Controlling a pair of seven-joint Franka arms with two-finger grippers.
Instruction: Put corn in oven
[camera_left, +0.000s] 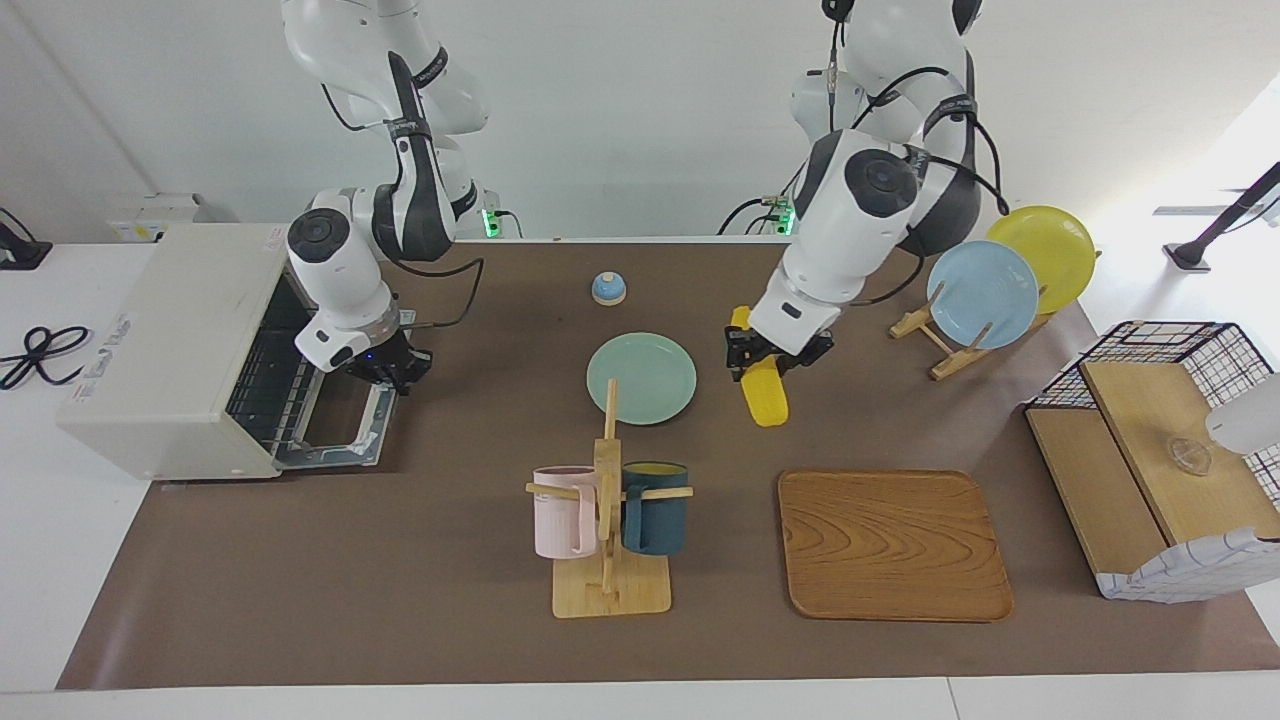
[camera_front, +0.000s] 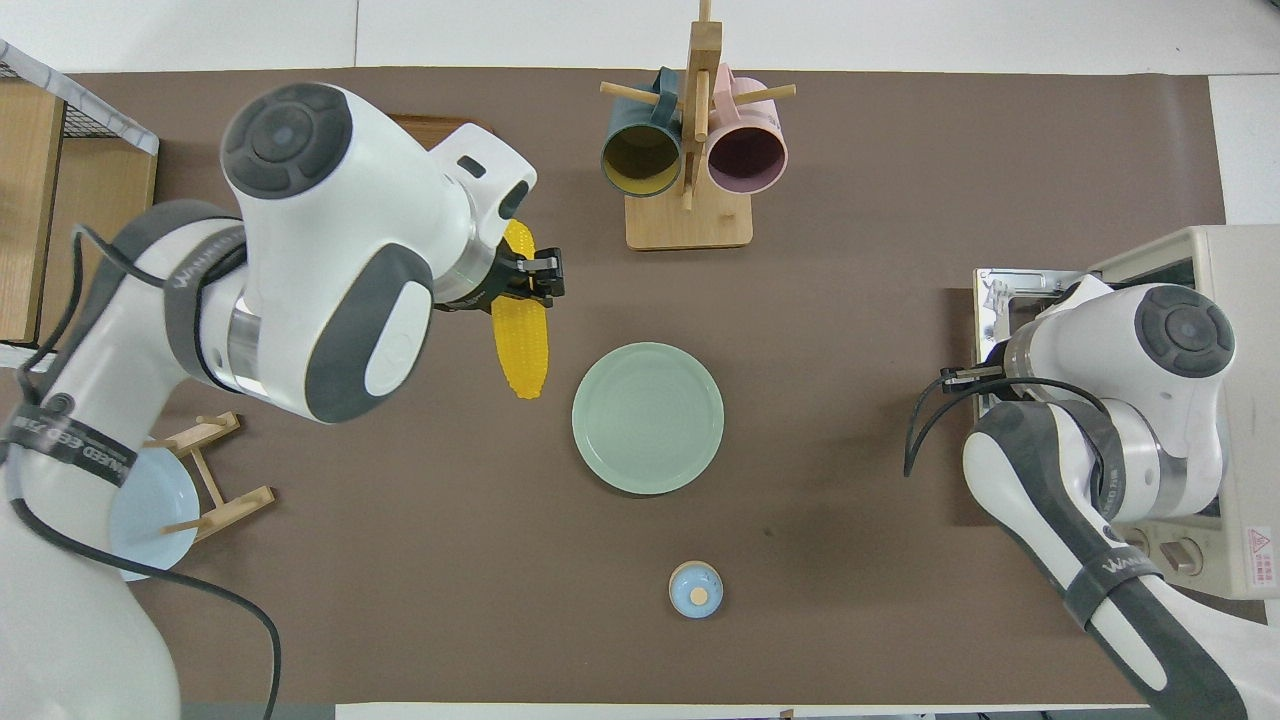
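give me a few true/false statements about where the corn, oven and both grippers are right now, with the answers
1. The left gripper is shut on the corn. True.
2. The corn lies on the wooden tray. False: it is held up in the air, over the mat beside the green plate; the tray has nothing on it.
3. The oven has its door down and open. True.
4. The right gripper holds a mug. False: it is shut on nothing, over the open oven door.
5. The corn is already inside the oven. False: the left gripper has it, near the middle of the table.
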